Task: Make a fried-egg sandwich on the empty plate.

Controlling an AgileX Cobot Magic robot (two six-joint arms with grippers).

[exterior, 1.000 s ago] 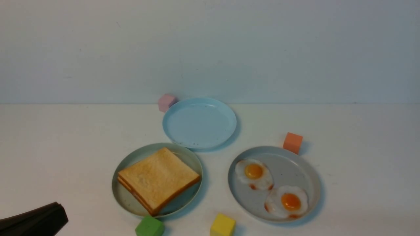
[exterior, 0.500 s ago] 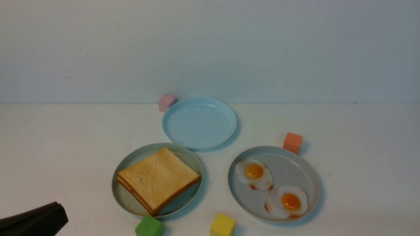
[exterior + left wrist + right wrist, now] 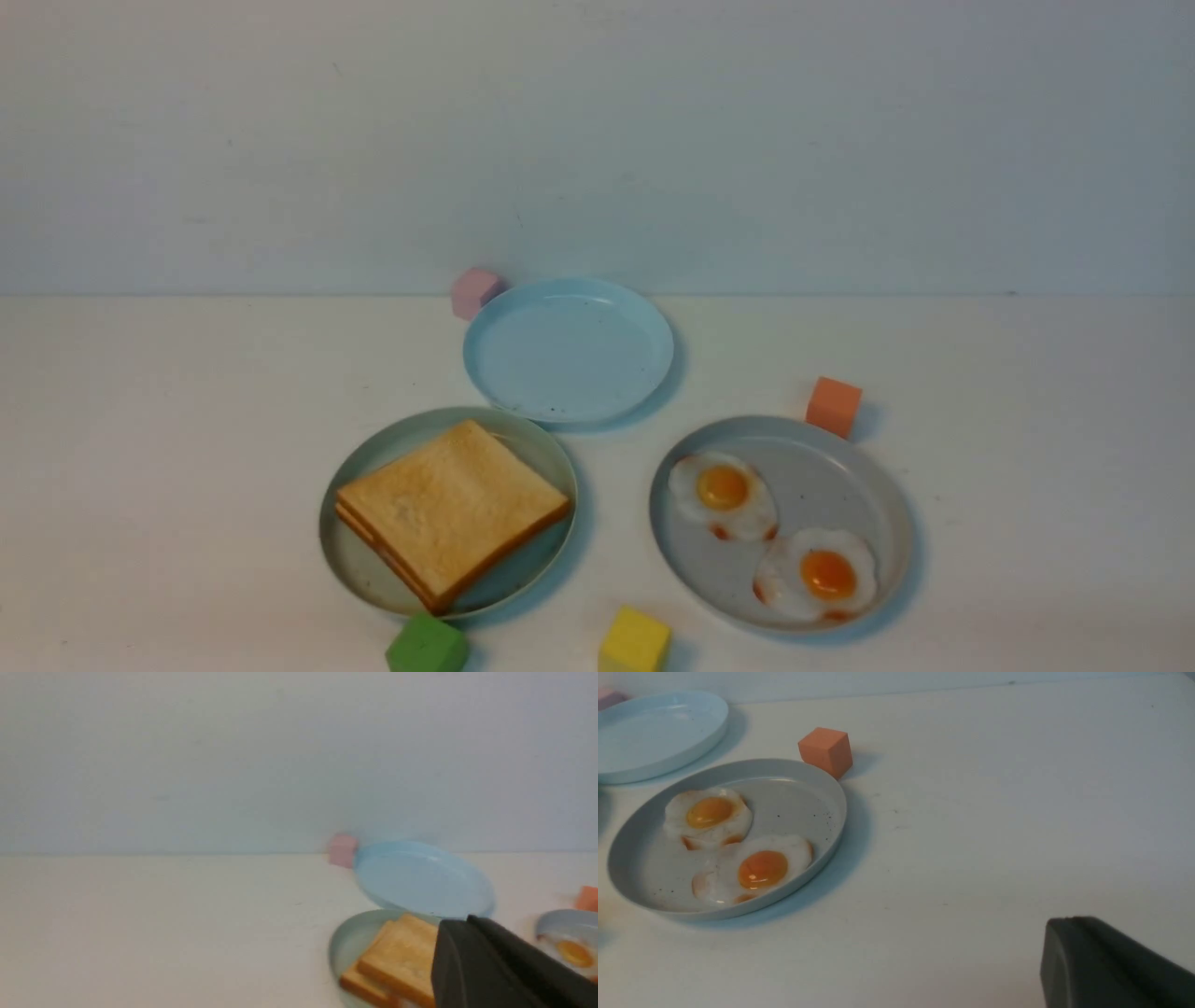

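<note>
- On a white table [image 3: 140, 420], near its middle: three round plates in a triangle.
- Farthest back, centred: a blue plate [image 3: 568, 350], bare inside apart from a few dark specks.
- Nearer and to the left: a green plate [image 3: 359, 569], just beside the blue plate; whether touching, cannot tell.
- On the green plate: two square slices of toast [image 3: 453, 509], stacked flat with one corner toward the camera and the lower slice peeking out at the left edge.
- Nearer and to the right, apart from the other two: a grey plate [image 3: 840, 485].
- On the grey plate: a far egg [image 3: 722, 495] and a near egg [image 3: 822, 577], both yolk up, whites touching.
- Behind the blue plate's left rim: a pink cube [image 3: 474, 291].
- Just beside the grey plate's far right rim: an orange cube [image 3: 834, 406].
- At the front table edge: a green cube [image 3: 428, 647] against the green plate's near rim, and a yellow cube [image 3: 635, 642] between the two nearer plates.
- In the left wrist view: dark fingers of the left gripper [image 3: 490, 961], hanging above the toast and green plate; parted or together, cannot tell.
- In the right wrist view: one dark finger of the right gripper [image 3: 1101, 961], over bare table well to the right of the grey plate; parted or together, cannot tell.
</note>
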